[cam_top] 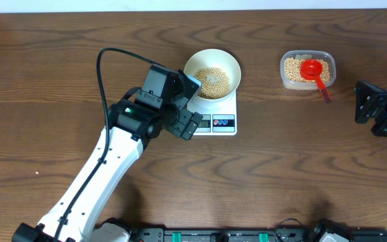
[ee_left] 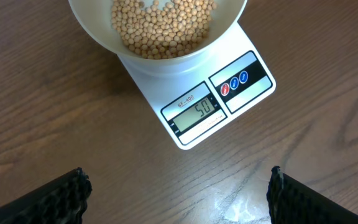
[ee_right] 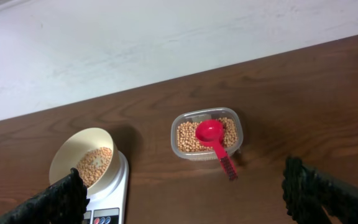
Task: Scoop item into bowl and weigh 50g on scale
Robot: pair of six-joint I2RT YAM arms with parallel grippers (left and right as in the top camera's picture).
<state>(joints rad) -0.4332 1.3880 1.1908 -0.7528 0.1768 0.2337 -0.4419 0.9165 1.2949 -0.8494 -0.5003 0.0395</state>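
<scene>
The cream-white bowl (cam_top: pixel 211 68) stands on the white scale (cam_top: pixel 224 123) and holds tan beans (cam_top: pixel 213 82). In the left wrist view the scale (ee_left: pixel 244 96) has its display (ee_left: pixel 205 109) reading 50, with the bowl (ee_left: pixel 92 28) of beans (ee_left: pixel 163 25) above it. My left gripper (cam_top: pixel 192 122) is open and empty, hovering just left of the scale's front; it also shows in the left wrist view (ee_left: pixel 179 196). My right gripper (cam_top: pixel 375 111) is open and empty at the far right, well apart from the scale, and shows in the right wrist view (ee_right: pixel 185 199).
A clear plastic tub (cam_top: pixel 307 69) of beans with a red scoop (cam_top: pixel 312 69) resting in it stands at the back right; its handle sticks out over the front edge. The tub (ee_right: pixel 185 121) and scoop (ee_right: pixel 210 134) also show in the right wrist view.
</scene>
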